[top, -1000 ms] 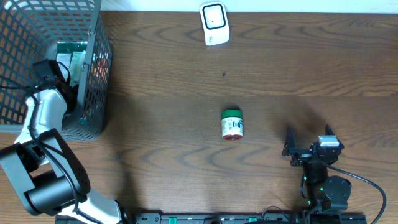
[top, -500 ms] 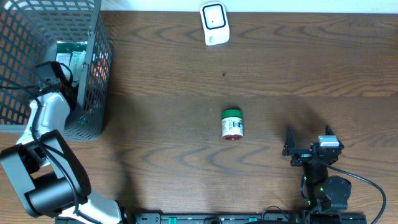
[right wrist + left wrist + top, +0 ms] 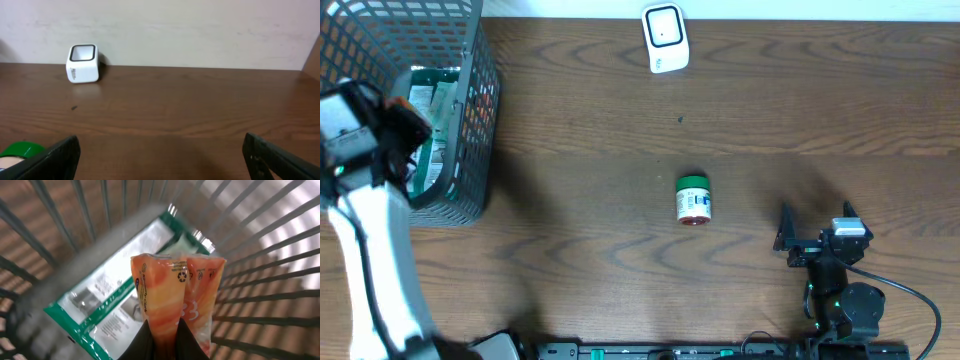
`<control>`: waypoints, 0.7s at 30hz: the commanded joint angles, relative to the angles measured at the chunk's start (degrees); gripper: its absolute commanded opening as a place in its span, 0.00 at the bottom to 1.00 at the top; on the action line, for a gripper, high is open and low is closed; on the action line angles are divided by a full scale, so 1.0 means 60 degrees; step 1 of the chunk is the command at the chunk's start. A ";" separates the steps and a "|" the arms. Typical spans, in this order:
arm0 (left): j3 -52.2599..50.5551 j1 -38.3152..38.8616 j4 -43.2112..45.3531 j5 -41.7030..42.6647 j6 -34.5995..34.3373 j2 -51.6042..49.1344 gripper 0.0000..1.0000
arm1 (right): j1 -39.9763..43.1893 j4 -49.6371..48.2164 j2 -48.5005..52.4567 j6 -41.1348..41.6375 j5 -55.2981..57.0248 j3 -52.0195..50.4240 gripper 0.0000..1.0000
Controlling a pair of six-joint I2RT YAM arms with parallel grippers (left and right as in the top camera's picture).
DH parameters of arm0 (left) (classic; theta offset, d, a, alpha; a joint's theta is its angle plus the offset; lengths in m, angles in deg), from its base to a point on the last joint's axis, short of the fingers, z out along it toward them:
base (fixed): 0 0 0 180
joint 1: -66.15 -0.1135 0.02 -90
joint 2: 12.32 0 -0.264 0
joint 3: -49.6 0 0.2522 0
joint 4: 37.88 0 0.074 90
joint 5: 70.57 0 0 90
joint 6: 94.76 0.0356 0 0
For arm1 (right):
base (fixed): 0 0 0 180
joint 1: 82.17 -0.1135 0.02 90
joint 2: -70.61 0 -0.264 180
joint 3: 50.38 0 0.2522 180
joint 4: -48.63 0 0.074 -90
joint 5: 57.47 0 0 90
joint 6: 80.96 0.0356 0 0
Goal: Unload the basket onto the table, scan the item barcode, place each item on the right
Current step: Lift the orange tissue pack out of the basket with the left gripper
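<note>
Left pincer (image 3: 162,339) is clenched on the bottom edge of an orange pouch (image 3: 175,295), lifted over the wire basket (image 3: 260,275). A green-edged packet (image 3: 100,310) lies just beyond the pouch. Right pincer (image 3: 162,155) gapes wide, grasping nothing. The green-capped jar (image 3: 17,152) is near its left finger, and the white barcode scanner (image 3: 83,64) stands well ahead, to the left.

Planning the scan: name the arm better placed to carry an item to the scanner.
Left: the left gripper is shut on the orange packet over the basket; the right gripper is open and empty.
</note>
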 commanded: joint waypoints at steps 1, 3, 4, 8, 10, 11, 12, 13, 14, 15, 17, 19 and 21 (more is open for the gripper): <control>0.0146 -0.0033 -0.0080 -0.0299 -0.0106 0.0601 0.07 | -0.0127 0.0040 -0.0051 0.0062 0.0058 -0.0011 0.99; 0.0160 -0.0033 -0.0084 -0.0521 -0.0291 0.0987 0.07 | -0.0127 0.0044 -0.0051 0.0062 0.0058 -0.0007 0.99; 0.0164 -0.0033 -0.0091 -0.0627 -0.0317 0.1147 0.07 | -0.0127 0.0040 -0.0051 0.0062 0.0058 -0.0007 0.99; 0.0164 -0.0033 -0.0197 -0.0809 -0.0342 0.1650 0.07 | -0.0127 0.0040 -0.0051 0.0062 0.0058 -0.0011 0.99; 0.0164 -0.0033 -0.0244 -0.0841 -0.0339 0.1832 0.07 | -0.0127 0.0040 -0.0051 0.0066 0.0058 -0.0007 0.99; 0.0164 -0.0033 -0.0251 -0.0845 -0.0335 0.1894 0.07 | -0.0127 0.0040 -0.0051 0.0062 0.0058 -0.0011 0.99; 0.0164 -0.0033 -0.0229 -0.0849 -0.0328 0.1949 0.07 | -0.0127 0.0040 -0.0051 0.0062 0.0058 -0.0011 0.99; 0.0186 -0.0033 -0.0219 -0.0852 -0.0299 0.1985 0.07 | -0.0127 0.0040 -0.0051 0.0062 0.0058 -0.0007 0.99; 0.0240 -0.0033 -0.0233 -0.0900 -0.0291 0.1993 0.07 | -0.0127 0.0040 -0.0051 0.0062 0.0058 -0.0011 0.99; 0.0306 -0.0033 -0.0244 -0.0911 -0.0211 0.1993 0.07 | -0.0127 0.0040 -0.0051 0.0062 0.0058 -0.0011 0.99; 0.0470 -0.0022 -0.0404 -0.0907 -0.0120 0.1993 0.07 | -0.0127 0.0040 -0.0051 0.0062 0.0058 -0.0011 0.99; 0.0663 -0.0022 -0.0685 -0.0780 -0.0117 0.1989 0.07 | -0.0127 0.0040 -0.0051 0.0062 0.0058 -0.0007 0.99; 0.0856 -0.0022 -0.0962 -0.0419 -0.0117 0.1989 0.07 | -0.0127 0.0040 -0.0051 0.0062 0.0055 -0.0007 0.99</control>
